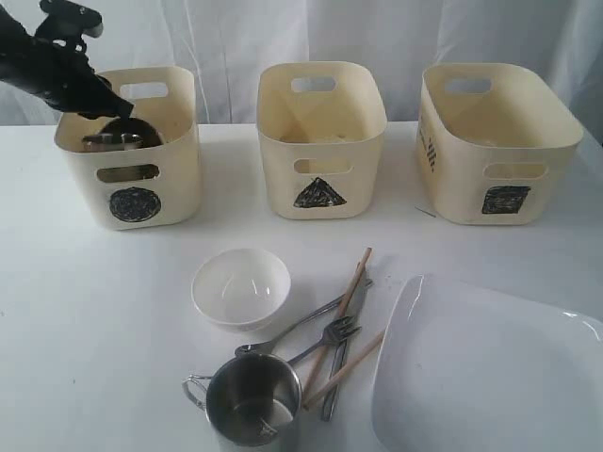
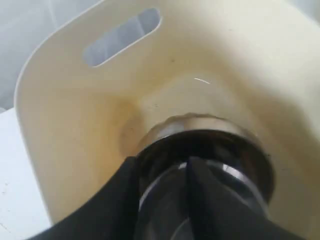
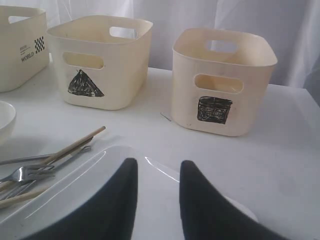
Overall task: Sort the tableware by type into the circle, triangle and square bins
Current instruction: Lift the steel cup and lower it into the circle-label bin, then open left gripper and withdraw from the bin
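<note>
White curtain (image 1: pixel 377 38) hung behind a white counter (image 1: pixel 94 311); on it, seen from the exterior camera, the circle bin (image 1: pixel 179 160) stood at ten o'clock, the triangle bin (image 1: pixel 363 169) at twelve and the square bin (image 1: pixel 452 179) at two, fronts outward so each mark could be read; the left pincer (image 1: pixel 113 111) reached down into the circle bin, its dark fingers (image 2: pixel 115 200) astride the rim of a steel vessel (image 2: pixel 210 130) resting inside, mug or bowl I could not say; whether those fingers gripped the rim or stood loose of it could not be told; round ware seemingly belonged there, so this looked like a drop-off; the right pincer (image 3: pixel 157 170) hovered with its fingers apart and nothing between them above the large white plate (image 1: pixel 490 377) at five o'clock, probably waiting, since the square bin suited that plate; not yet sorted were the small white bowl (image 1: pixel 240 287) near the centre, a steel mug (image 1: pixel 250 405) at six, and the fork (image 1: pixel 334 334) tangled with the chopsticks (image 1: pixel 344 311) beside them, likely bound for the triangle bin
</note>
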